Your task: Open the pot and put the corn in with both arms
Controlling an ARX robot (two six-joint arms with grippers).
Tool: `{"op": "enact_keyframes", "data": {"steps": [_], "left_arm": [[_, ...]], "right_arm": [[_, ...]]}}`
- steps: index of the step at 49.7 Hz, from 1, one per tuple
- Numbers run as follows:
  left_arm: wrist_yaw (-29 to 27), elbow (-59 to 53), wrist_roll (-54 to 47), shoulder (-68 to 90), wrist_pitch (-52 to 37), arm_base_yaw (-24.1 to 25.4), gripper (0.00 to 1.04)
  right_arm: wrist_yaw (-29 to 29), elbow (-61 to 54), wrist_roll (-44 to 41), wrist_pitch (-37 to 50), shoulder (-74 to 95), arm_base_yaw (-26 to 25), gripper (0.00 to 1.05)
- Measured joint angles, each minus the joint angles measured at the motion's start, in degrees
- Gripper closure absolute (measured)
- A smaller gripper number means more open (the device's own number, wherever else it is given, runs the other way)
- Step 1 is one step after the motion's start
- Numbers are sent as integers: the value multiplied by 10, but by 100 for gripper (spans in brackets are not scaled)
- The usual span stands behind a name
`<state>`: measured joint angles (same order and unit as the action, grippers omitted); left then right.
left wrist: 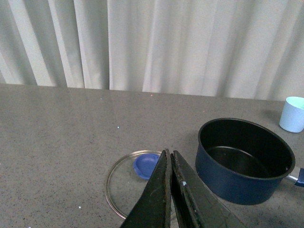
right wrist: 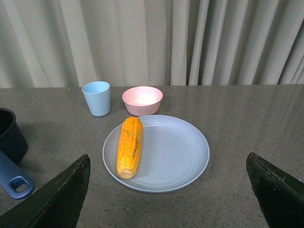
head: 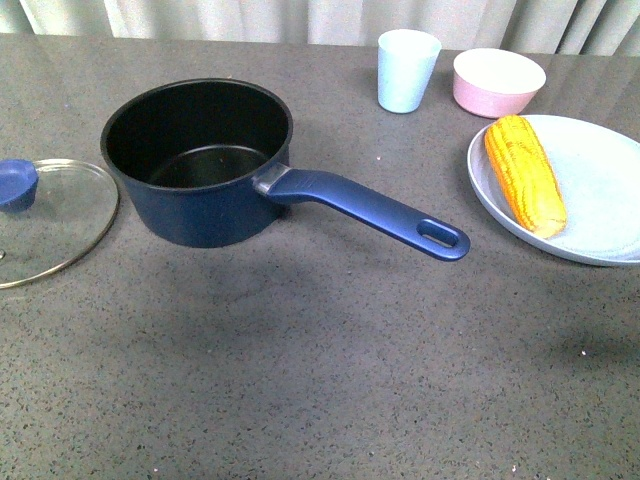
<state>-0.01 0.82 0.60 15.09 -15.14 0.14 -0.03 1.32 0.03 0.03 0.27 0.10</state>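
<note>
The dark blue pot (head: 200,165) stands uncovered on the grey table, its black inside bare and its long handle (head: 375,210) pointing right. Its glass lid (head: 50,215) with a blue knob lies flat to the pot's left. The yellow-orange corn (head: 524,172) lies on a pale blue plate (head: 600,200) at the right. Neither arm shows in the front view. My left gripper (left wrist: 170,156) is shut and empty, hovering above the lid (left wrist: 128,183) beside the pot (left wrist: 244,159). My right gripper (right wrist: 168,166) is wide open, hanging above the table short of the corn (right wrist: 130,146).
A light blue cup (head: 407,68) and a pink bowl (head: 498,80) stand behind the plate near the table's far edge. Pale curtains hang behind the table.
</note>
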Motion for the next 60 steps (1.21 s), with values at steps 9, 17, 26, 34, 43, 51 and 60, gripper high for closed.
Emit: {"op": "enact_keyframes", "data": {"steps": [9, 17, 26, 34, 43, 51, 60], "left_arm": [[0, 0, 0, -34, 33, 0, 103], [0, 0, 0, -106, 126, 0, 103], [0, 0, 0, -142, 150, 0, 103], [0, 0, 0, -142, 151, 0, 103], [0, 0, 0, -143, 151, 0, 101], [0, 0, 0, -143, 151, 0, 66], [0, 0, 0, -143, 151, 0, 29]], "right_arm": [[0, 0, 0, 0, 0, 0, 9], [0, 0, 0, 0, 0, 0, 9], [0, 0, 0, 0, 0, 0, 9], [0, 0, 0, 0, 0, 0, 9], [0, 0, 0, 0, 0, 0, 9], [0, 0, 0, 0, 0, 0, 9], [0, 0, 0, 0, 0, 0, 9]]}}
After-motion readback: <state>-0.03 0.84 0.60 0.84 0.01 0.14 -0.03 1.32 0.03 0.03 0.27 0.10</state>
